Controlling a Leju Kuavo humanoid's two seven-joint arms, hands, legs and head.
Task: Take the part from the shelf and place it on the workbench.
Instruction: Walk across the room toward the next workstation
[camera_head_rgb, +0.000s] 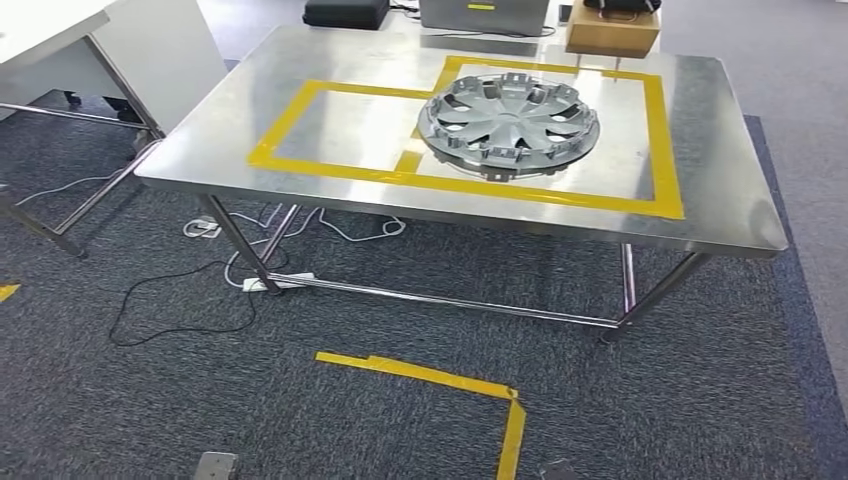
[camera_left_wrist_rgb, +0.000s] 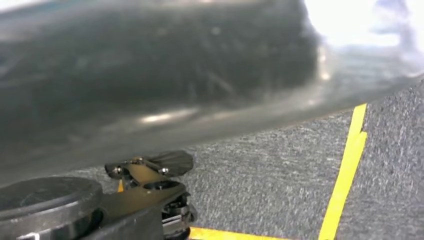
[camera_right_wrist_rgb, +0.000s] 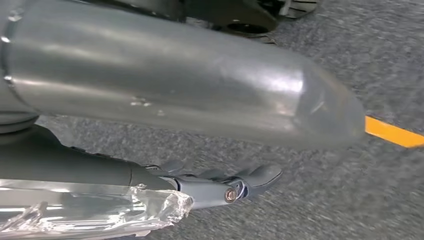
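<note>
Floor: grey carpet (camera_head_rgb: 150, 400) with yellow tape lines (camera_head_rgb: 440, 378) stuck on it, and white and black cables (camera_head_rgb: 250, 270) trailing under the table.
Workbench: a steel table (camera_head_rgb: 720, 190) on thin metal legs, its top marked with a yellow tape outline (camera_head_rgb: 300, 100) of two joined rectangles.
Part: a grey wheel cover (camera_head_rgb: 508, 122) lies flat on the workbench top, inside the larger taped rectangle (toward the robot's right), its near edge close to the tape.
Far edge of bench: a brown cardboard box (camera_head_rgb: 612, 30) sits at the back, with a dark case (camera_head_rgb: 345, 12) and a grey device (camera_head_rgb: 485, 14) beyond.
White desk: a corner (camera_head_rgb: 130, 40) stands off to the left, apart from the workbench.
Left hand (camera_left_wrist_rgb: 150, 172): seen from the left wrist view hanging over the carpet, holding nothing visible; whether the fingers are spread or curled I cannot tell.
Right hand (camera_right_wrist_rgb: 220, 185): seen from the right wrist view, dark fingers stretched out fairly straight over the carpet, nothing in them.
</note>
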